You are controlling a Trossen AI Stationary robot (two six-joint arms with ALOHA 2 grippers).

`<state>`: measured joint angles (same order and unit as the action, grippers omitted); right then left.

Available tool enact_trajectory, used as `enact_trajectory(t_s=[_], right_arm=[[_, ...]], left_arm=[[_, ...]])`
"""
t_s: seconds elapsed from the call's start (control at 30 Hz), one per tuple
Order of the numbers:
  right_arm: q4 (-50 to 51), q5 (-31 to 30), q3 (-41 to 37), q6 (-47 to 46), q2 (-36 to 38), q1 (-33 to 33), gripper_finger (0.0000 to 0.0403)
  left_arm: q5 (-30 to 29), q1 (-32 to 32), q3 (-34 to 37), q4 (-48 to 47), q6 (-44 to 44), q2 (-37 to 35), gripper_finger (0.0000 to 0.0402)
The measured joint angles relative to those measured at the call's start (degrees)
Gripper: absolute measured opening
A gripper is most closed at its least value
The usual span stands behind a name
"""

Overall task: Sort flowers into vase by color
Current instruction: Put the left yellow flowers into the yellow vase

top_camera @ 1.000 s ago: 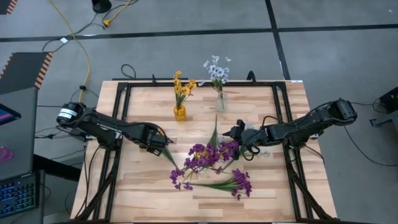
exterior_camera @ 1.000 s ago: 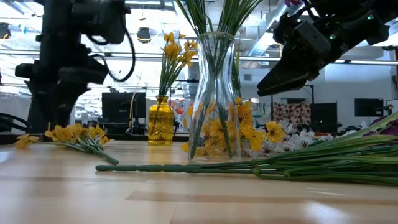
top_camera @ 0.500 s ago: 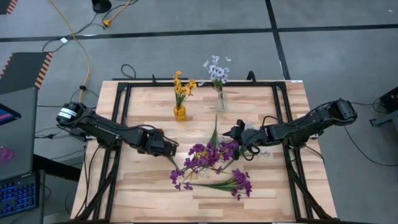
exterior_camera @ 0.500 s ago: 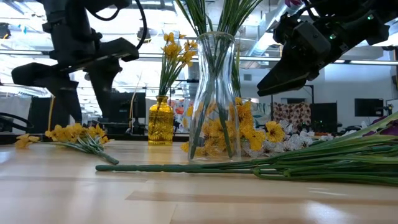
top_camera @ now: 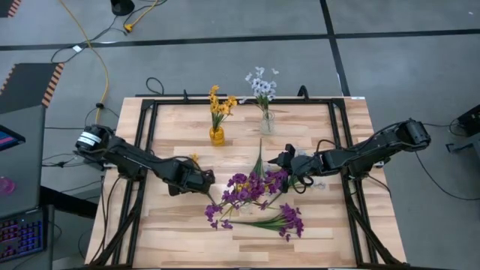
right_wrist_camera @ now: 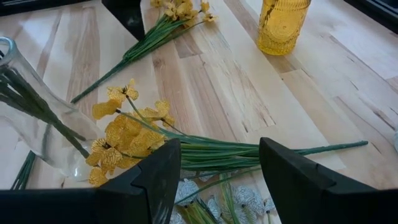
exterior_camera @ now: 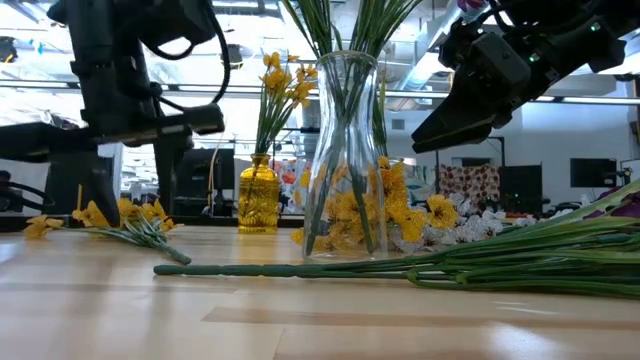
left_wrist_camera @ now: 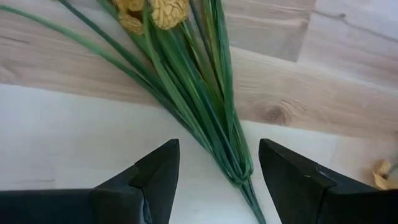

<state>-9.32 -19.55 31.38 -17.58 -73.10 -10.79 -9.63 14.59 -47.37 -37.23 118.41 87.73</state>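
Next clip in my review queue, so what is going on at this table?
A two-armed robot is sorting artificial flowers into vases. The left gripper, fingers open, is poised over the stems of a yellow sprig lying on the table, not gripping it. The right gripper hovers open near the loose purple flowers. The amber vase already holds yellow flowers, and a small clear vase holds pale ones.

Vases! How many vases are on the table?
3. A yellow glass vase with yellow flowers and a small clear vase with pale flowers stand near the table's back. A tall clear vase holding green stems stands nearer the middle. None seems hidden.
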Motion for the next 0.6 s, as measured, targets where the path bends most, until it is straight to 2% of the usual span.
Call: enact_trajectory(t_s=[0.23,0.43,0.6], right_arm=[[0.00,0.00,0.00,-0.02,0.00,0.01,0.0244],[0.02,0.00,0.00,-0.02,0.00,-0.02,0.0244],[0.04,-0.01,0.00,-0.02,0.00,0.00,0.0244]], left_arm=[[0.14,-2.00,0.00,0.06,1.74,3.42,0.0208],[1.25,-4.20,-0.07,0.28,-1.20,4.03,0.0205],[1.94,-4.95,-0.07,-0.27,-2.64,4.05,0.0159]])
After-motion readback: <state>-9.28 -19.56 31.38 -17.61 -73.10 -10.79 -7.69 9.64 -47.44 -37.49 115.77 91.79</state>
